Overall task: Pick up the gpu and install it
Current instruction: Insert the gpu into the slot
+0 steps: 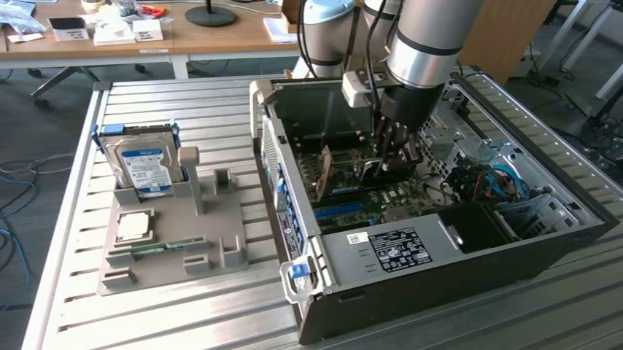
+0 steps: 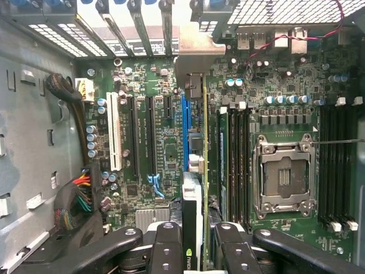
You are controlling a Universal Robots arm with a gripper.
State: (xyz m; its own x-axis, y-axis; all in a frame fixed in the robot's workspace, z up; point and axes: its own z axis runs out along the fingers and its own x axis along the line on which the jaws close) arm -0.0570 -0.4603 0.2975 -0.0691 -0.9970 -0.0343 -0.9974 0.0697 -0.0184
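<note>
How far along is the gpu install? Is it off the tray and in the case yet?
Done: the gpu is off the parts tray and inside the computer case. In hand: the gripper grips it edge-down over the motherboard, bracket toward the rear slot openings. Left: I cannot tell whether it is fully seated in a slot, and the gripper has not let go.

Silver-grey arm carries a black band and black, screw-studded claw.
</note>
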